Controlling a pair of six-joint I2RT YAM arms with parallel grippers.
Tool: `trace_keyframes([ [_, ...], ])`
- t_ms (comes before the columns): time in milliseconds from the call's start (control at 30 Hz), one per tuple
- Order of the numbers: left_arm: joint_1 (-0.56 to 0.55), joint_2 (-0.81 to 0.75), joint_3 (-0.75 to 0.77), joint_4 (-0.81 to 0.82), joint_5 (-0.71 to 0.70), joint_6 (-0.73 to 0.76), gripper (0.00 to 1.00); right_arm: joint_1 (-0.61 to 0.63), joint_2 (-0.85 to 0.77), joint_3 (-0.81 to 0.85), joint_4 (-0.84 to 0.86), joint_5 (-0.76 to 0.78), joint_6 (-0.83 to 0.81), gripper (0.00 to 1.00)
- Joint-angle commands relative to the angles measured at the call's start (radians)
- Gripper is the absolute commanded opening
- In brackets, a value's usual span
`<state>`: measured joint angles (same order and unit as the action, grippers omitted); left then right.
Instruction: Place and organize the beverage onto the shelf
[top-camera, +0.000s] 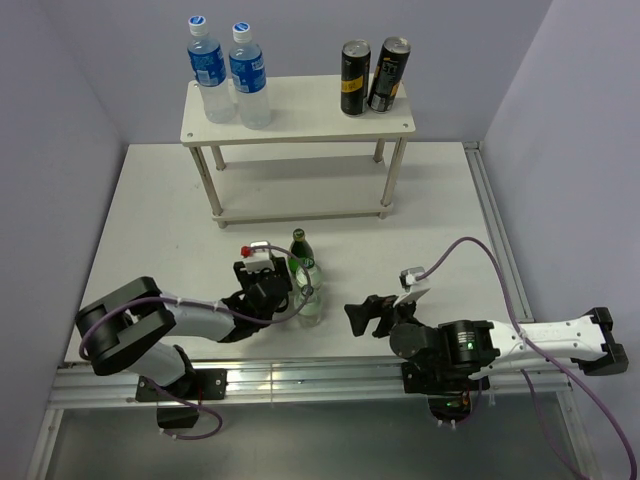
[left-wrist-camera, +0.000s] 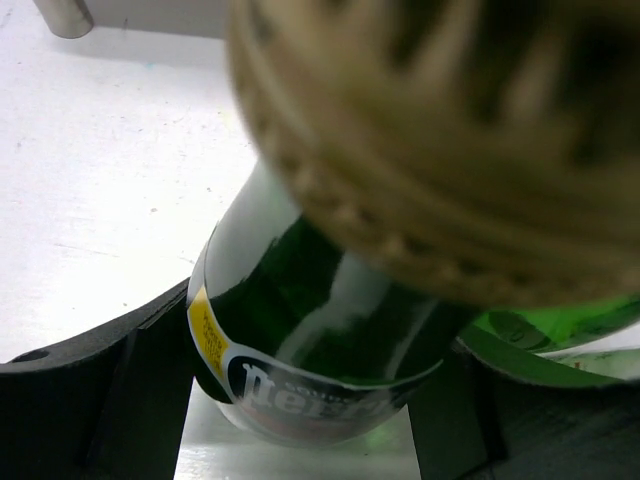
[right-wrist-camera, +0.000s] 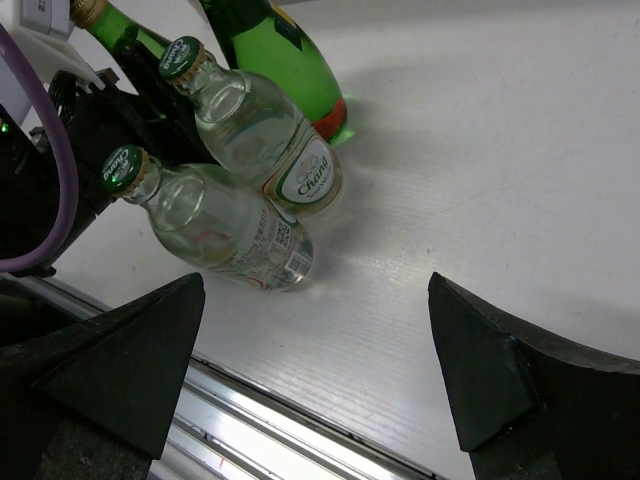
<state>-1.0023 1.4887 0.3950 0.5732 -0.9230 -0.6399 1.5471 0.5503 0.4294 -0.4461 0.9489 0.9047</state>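
— How are the grippers set?
— Our left gripper is clamped on the dark green bottle, with a finger against each side of its body. It sits low on the table just in front of the shelf. The bottle leans toward the wrist camera, and its gold cap fills the view. Our right gripper hangs wide apart and empty, off to the side.
— What worries us from here?
— The crowding. Two clear glass bottles stand just beside the held one, and a second green bottle is close behind. If we lift on a slant, the base could sweep them and topple glass. Smooth glass held off upright might also slide between the pads.
— And at the shelf?
— The shelf carries two blue-labelled bottles at the left of its top board. Two dark cans stand at the right, with a gap between the pairs. A careless set-down in that gap could knock either pair.
— What is in the containers?
— Every bottle cap we see is on. The plastic and clear glass bottles look to hold clear liquid. We cannot tell for the green glass or the cans.
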Motion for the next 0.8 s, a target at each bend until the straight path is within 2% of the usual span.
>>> trace_keyframes([
  [0,0.01,-0.091,0.016,-0.009,-0.048,0.014,0.0,0.007,-0.013,-0.012,-0.003,0.042,0.016,1.0],
  [167,0.079,-0.178,0.045,-0.012,0.018,0.091,0.0,0.007,0.0,-0.004,0.018,0.042,-0.004,1.0],
  [367,0.203,-0.206,0.128,-0.015,0.14,0.172,0.0,0.007,0.0,-0.004,0.017,0.042,-0.004,1.0],
  [633,0.387,-0.125,0.283,-0.001,0.314,0.232,0.0,0.008,-0.023,-0.017,-0.006,0.045,0.017,1.0],
  [767,0.433,-0.053,0.381,-0.004,0.357,0.246,0.0,0.008,-0.029,-0.02,-0.011,0.045,0.025,1.0],
])
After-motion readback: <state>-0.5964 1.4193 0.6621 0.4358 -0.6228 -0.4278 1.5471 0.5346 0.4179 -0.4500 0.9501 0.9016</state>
